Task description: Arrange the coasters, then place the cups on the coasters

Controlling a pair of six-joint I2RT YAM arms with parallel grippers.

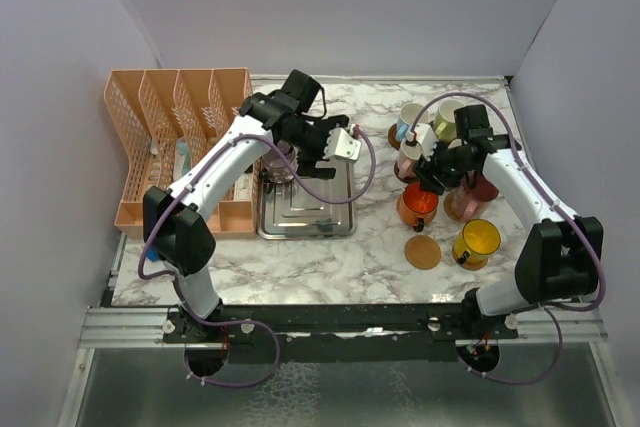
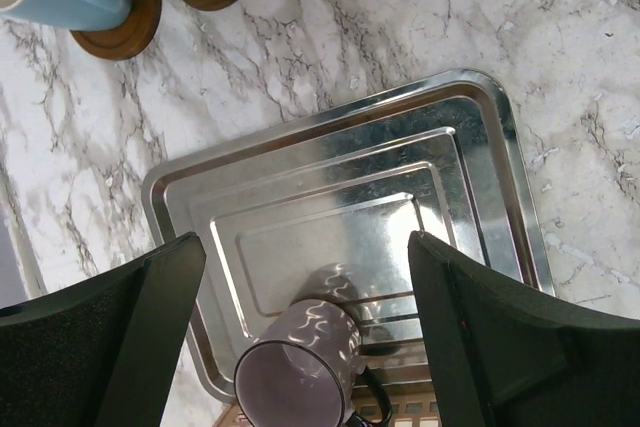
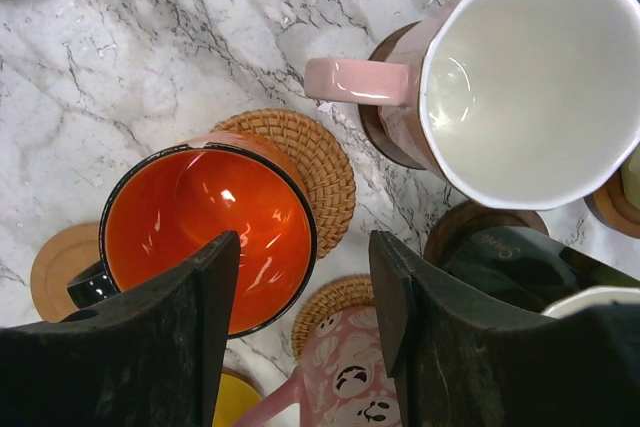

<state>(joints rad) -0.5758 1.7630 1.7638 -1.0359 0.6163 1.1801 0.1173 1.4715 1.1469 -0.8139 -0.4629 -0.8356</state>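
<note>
One glossy purple mug [image 2: 295, 382] on the single rectangular steel tray [image 2: 480, 147], between fingers of the wide-open left gripper [image 2: 305, 242], seven other mugs [image 1: 477, 242] countable at right, right gripper [image 3: 302, 242] open above the orange mug [image 3: 200, 217]

Between the left gripper's [image 2: 305, 242] black fingers [image 2: 110, 337]: shiny silver steel tray [image 2: 330, 187], round purple mug [image 2: 300, 377]. By the right gripper [image 3: 303, 242]: round orange mug with black rim [image 3: 190, 217], pink panda-face mug [image 3: 345, 377], white grey-veined marble table [image 3: 150, 67].
</note>
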